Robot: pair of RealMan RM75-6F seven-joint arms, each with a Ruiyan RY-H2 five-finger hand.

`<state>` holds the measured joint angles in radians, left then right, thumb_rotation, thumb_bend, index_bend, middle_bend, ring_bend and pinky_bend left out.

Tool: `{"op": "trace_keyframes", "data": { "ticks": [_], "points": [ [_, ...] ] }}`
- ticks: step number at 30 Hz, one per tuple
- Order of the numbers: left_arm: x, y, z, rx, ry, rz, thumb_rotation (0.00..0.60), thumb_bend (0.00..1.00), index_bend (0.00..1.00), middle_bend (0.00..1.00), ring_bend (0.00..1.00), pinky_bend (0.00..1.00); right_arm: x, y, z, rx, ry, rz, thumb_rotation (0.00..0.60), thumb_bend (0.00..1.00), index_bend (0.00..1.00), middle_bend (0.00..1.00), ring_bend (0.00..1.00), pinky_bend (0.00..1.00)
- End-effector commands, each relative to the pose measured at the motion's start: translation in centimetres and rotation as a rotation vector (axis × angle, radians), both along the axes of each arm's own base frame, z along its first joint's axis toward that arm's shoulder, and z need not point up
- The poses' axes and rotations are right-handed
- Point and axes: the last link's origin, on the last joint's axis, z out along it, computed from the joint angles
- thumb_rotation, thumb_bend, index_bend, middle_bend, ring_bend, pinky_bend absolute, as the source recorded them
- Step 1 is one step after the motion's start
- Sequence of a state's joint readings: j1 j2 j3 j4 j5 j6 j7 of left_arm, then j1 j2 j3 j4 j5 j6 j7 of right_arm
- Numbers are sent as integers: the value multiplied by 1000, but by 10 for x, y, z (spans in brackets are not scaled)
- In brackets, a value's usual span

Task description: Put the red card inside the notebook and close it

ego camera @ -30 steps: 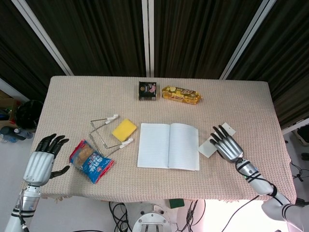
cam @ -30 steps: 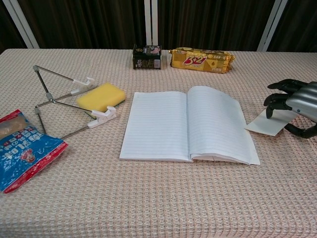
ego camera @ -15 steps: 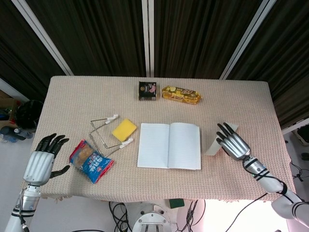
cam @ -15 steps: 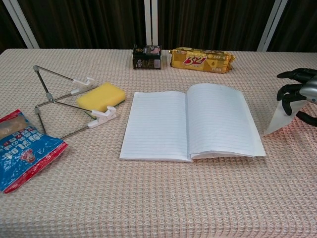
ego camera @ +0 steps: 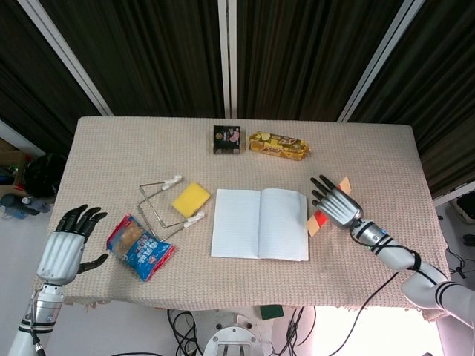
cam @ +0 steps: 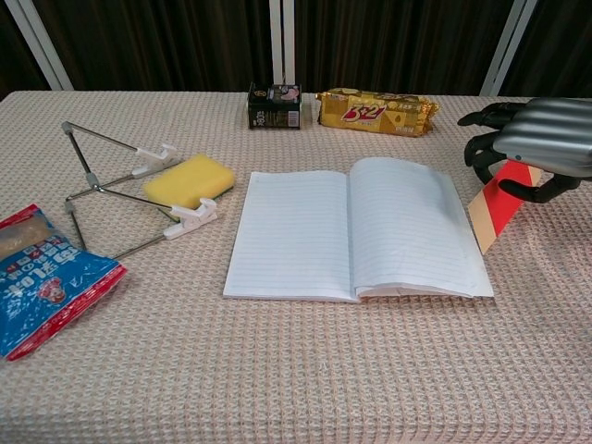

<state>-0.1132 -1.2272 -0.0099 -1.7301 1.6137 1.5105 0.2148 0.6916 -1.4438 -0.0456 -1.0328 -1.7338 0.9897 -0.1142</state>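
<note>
An open notebook (ego camera: 259, 223) (cam: 356, 232) with lined white pages lies flat at the table's middle. My right hand (ego camera: 335, 202) (cam: 523, 149) holds the red card (ego camera: 319, 219) (cam: 499, 204) lifted on edge just past the notebook's right edge; its red and tan striped face shows in the chest view. The card's lower corner hangs near the right page's outer edge. My left hand (ego camera: 67, 246) hovers open off the table's front left corner, holding nothing; the chest view does not show it.
A wire stand with white clips (ego camera: 167, 204) (cam: 129, 199) and a yellow sponge (ego camera: 191, 198) (cam: 191, 180) lie left of the notebook. A blue-red snack bag (ego camera: 141, 247) (cam: 42, 275) sits front left. A dark box (ego camera: 227, 139) (cam: 275, 106) and a yellow biscuit pack (ego camera: 278, 145) (cam: 376, 111) stand at the back.
My right hand lifted the card off the table, turned its red face into view, and carried it left toward the notebook's right edge. The left hand stayed still.
</note>
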Motion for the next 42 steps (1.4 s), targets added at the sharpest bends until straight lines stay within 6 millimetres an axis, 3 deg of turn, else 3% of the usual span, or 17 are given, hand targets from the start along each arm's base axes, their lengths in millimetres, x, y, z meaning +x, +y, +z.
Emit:
{"op": "trace_keyframes", "data": {
  "ticks": [1,3,6,12,18,24,30,42],
  "points": [
    [-1,0,1,4,-3,4,600,60,212,156,91,148,4,-1,-5,11,38,16,600,433,412,225,20,94],
    [-2,-1,1,6,-4,7,600,60,212,156,91,149,4,0,-2,-10,12,9,600,280,327,202,15,70],
    [-5,0,2,19,40,9,600,60,212,156,91,149,3,0,7,-48,-46,-16,600,145,252,178,3,38],
    [-3,0,-2,13,35,12,600,60,212,156,91,148,-5,3,10,-40,-42,-54,600,26,218,168,1,34],
    [-3,-1,-3,5,25,16,600,59,212,156,91,148,-8,2,-7,3,36,-65,600,151,213,151,0,1],
    [-4,-4,-1,14,11,18,600,60,212,156,91,148,-12,-1,-12,6,69,-77,600,193,210,146,0,0],
    [-4,-4,-2,8,9,18,600,60,212,155,91,148,-13,-4,-16,7,83,-84,600,301,225,148,0,0],
    [-3,-1,-4,1,7,16,600,59,212,156,92,148,-18,-2,-16,-1,74,-72,600,329,348,179,0,0]
  ]
}}
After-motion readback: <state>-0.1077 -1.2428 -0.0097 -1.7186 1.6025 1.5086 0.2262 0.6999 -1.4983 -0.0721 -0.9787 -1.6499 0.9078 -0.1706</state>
